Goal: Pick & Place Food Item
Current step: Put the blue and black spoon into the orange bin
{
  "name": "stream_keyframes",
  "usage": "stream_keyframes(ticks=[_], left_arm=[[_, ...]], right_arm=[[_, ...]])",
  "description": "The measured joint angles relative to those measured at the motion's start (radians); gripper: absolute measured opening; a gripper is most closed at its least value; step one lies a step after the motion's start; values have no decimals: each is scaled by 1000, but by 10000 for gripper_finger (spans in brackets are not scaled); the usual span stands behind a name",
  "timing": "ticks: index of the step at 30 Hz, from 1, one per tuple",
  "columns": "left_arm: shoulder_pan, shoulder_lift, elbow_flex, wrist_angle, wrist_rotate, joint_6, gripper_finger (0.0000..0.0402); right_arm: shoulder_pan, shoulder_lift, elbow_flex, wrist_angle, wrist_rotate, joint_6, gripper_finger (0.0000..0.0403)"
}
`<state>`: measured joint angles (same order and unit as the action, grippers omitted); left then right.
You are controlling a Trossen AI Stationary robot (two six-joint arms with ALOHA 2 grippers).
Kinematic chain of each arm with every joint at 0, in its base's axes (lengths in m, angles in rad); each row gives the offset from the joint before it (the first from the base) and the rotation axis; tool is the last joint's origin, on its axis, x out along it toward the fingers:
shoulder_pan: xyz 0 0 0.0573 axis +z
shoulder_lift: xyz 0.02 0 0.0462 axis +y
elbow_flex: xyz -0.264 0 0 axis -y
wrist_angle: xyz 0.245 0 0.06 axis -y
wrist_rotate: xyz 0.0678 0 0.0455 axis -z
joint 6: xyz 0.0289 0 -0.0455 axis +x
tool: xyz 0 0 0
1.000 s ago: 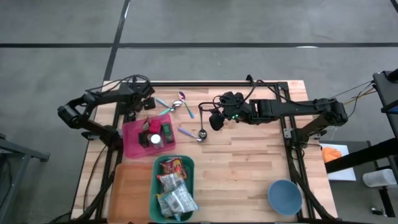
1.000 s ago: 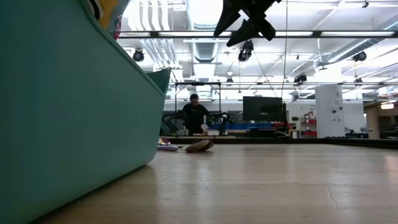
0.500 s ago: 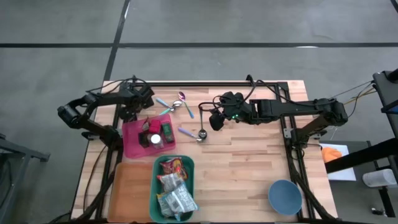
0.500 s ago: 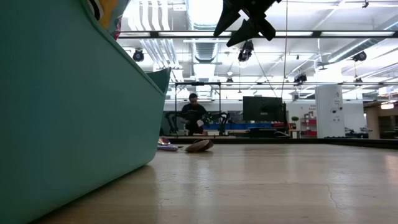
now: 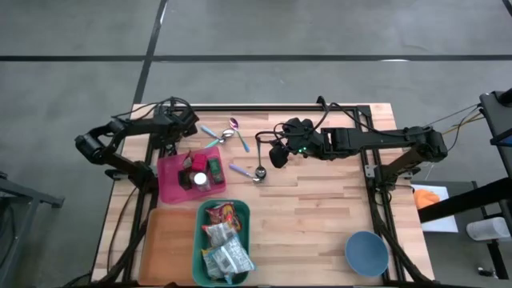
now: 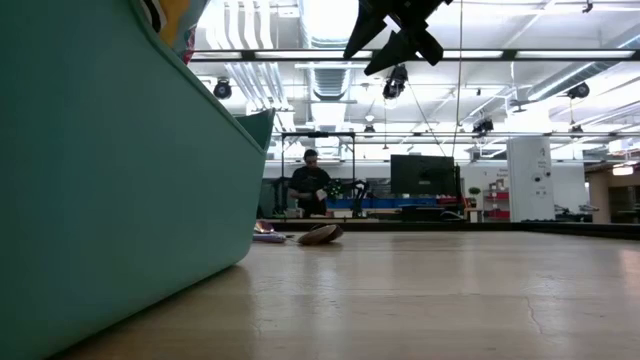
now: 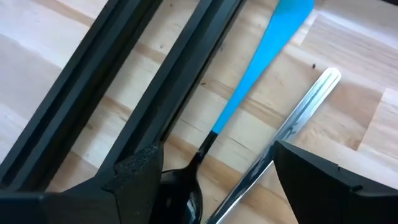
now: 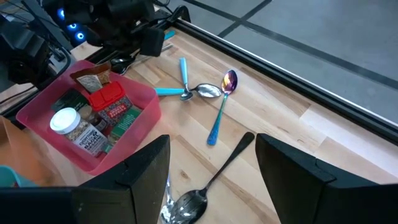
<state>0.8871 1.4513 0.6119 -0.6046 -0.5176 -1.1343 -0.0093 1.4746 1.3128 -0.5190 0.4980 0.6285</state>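
My left claw [image 5: 190, 128] gapes empty at the bench's far edge, right claw [image 5: 276, 154] likewise; teal bin's [image 5: 169, 184] packets [image 8: 118, 115] look light, crinkly — I'd pinch mid-body.

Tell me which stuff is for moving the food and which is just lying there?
For the job:
- pink bin of food items
- teal bin of snack packets
- orange tray
- left hand, open
- right hand, open

Just lying there:
- spoons
- blue bowl
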Motion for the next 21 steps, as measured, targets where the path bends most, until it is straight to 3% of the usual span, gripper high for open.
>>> stream_keyframes(ticks=[15,21], left_arm=[[0,-9,-46,64,94,-126,300],[-1,-9,-37,116,153,-5,301]], right_arm=[[0,-1,0,-8,0,0,233],[3,-15,2,-3,-40,-3,233]])
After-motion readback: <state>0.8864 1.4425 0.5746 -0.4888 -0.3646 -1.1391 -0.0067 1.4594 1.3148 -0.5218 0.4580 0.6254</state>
